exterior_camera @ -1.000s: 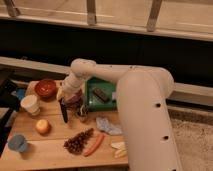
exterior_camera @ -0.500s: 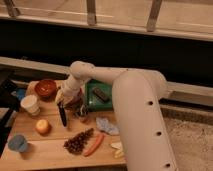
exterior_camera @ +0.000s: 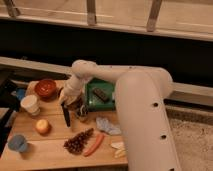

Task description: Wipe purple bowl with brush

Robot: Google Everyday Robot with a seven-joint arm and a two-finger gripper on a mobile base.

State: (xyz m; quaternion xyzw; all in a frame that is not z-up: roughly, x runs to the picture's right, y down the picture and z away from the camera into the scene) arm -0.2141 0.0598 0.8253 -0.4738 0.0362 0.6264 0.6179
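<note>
Barely shifted since earlier: gripper (exterior_camera: 66, 98) stays pinched on the brush (exterior_camera: 66, 114), which hangs down just left of the purple bowl (exterior_camera: 81, 112) on the wooden table (exterior_camera: 50, 145).

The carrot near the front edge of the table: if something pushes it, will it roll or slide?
The carrot is long and tapered, so it would probably roll in a curve, not straight. It looks stiff and should not bend. It lies beside the pine cone, which may stop it. The hand, shut on the brush, is further back, near the purple bowl.
</note>
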